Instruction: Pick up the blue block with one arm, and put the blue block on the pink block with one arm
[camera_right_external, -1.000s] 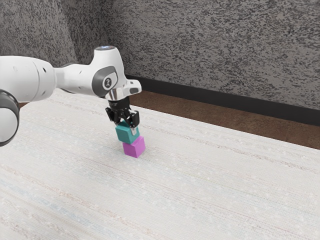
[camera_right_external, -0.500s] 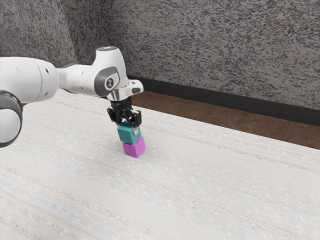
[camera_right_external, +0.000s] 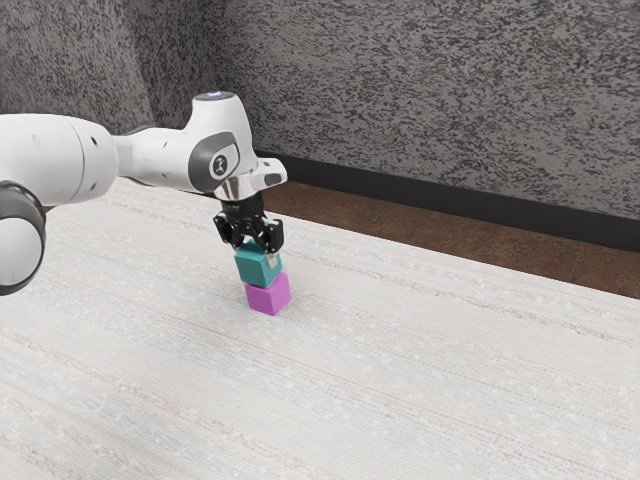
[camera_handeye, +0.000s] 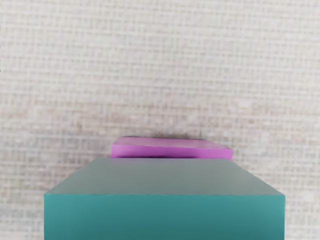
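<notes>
Here, blue block (camera_right_external: 256, 270) atop pink block (camera_right_external: 268, 297), gripper (camera_right_external: 255, 254) directly above.

We see the blue block (camera_right_external: 256, 267), a teal-tinted cube, standing upright on top of the pink block (camera_right_external: 268, 295), their faces touching. It sits a little off-centre on the pink block, shifted toward the exterior view's left. The pink block, a magenta cube, rests flat on the tabletop (camera_right_external: 420, 380). From the wrist view, the blue block (camera_handeye: 165, 200) covers most of the pink block (camera_handeye: 170, 149), leaving one strip of its top exposed.
</notes>
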